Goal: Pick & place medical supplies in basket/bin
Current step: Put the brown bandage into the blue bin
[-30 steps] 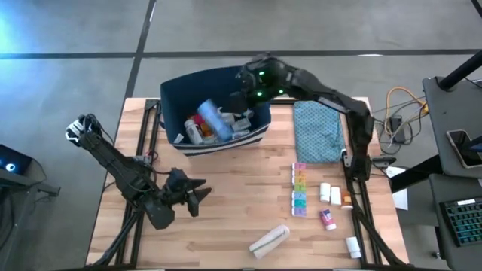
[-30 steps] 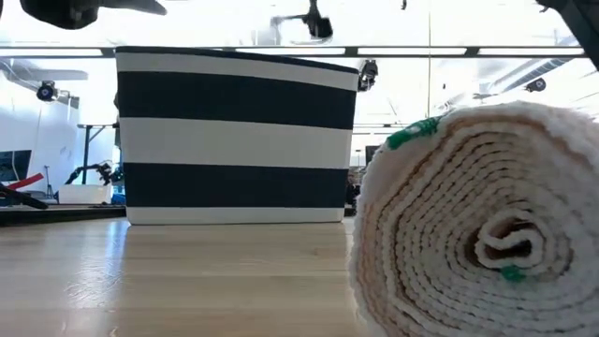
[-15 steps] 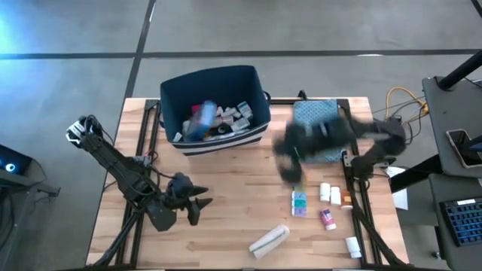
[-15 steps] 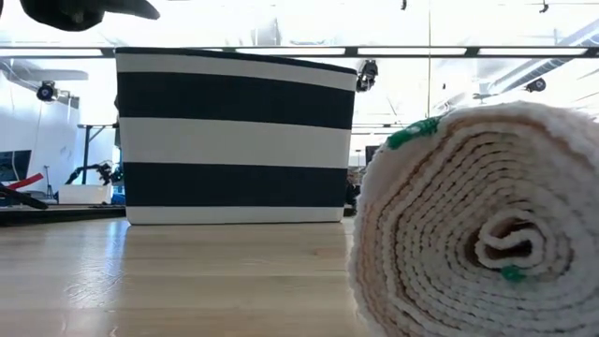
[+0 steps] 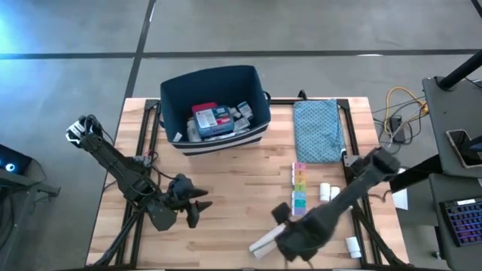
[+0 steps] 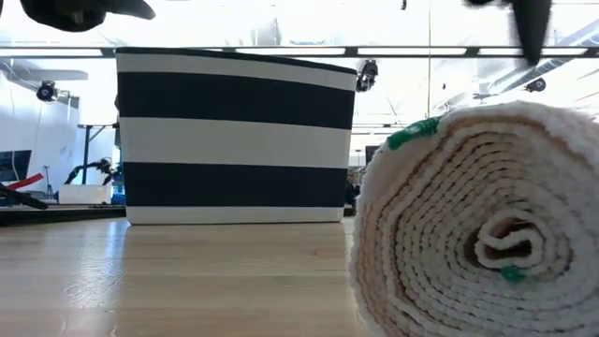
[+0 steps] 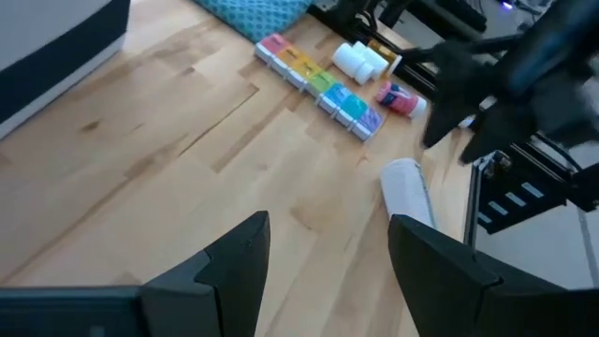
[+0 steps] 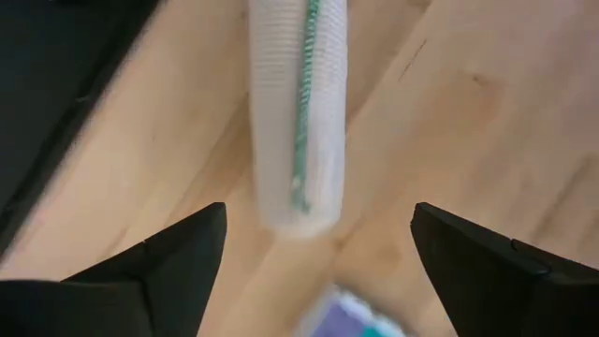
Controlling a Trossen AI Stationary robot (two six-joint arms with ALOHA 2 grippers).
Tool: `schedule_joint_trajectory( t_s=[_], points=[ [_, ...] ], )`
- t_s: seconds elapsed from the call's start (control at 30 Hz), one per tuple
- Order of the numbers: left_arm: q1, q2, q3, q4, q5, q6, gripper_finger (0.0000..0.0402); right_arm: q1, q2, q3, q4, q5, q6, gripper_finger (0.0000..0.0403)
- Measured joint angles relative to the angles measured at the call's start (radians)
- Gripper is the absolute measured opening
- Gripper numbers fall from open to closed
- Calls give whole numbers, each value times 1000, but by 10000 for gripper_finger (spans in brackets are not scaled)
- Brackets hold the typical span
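Right gripper (image 8: 314,271) spread, empty — above bandage roll (image 8: 298,112), table's 5 o'clock. Left gripper (image 7: 328,257) spread, idle — 7 o'clock.

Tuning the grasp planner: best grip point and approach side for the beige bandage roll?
Probably mid-length, from above. The bandage roll lies flat on its side on the table, a cylinder with clear wood along both long sides. The open right gripper is still above it; jaws would close across its soft diameter.

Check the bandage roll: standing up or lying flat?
Lying flat. The bandage roll rests lengthwise on the table; the low view shows its spiral end. The open right gripper hovers over it.
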Motion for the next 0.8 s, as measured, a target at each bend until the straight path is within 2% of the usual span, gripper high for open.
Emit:
schedule_joint_trajectory(
  t_s=[0.23,0.4,0.43,0.47,0.53,0.6,0.7,0.8],
  points=[
    [0,0,-3,-9,74,0,198,-44,138,-2,167,-122,65,356],
    [0,0,-5,-78,100,0,198,-87,211,7,227,15,64,355],
    [0,-2,-5,-92,105,0,198,-104,230,10,224,-22,79,349],
    [0,-4,-5,-114,112,0,198,-123,248,12,222,-103,91,341],
    [0,-13,-6,-158,134,0,198,-154,274,20,201,-220,95,317],
    [0,-27,-6,-209,145,-1,198,-177,282,31,152,-223,91,279],
    [0,-61,-7,-289,149,-8,198,-230,271,62,84,-135,72,191],
    [0,-110,-11,-352,148,-8,198,-326,227,165,55,27,1,86]
  ],
)
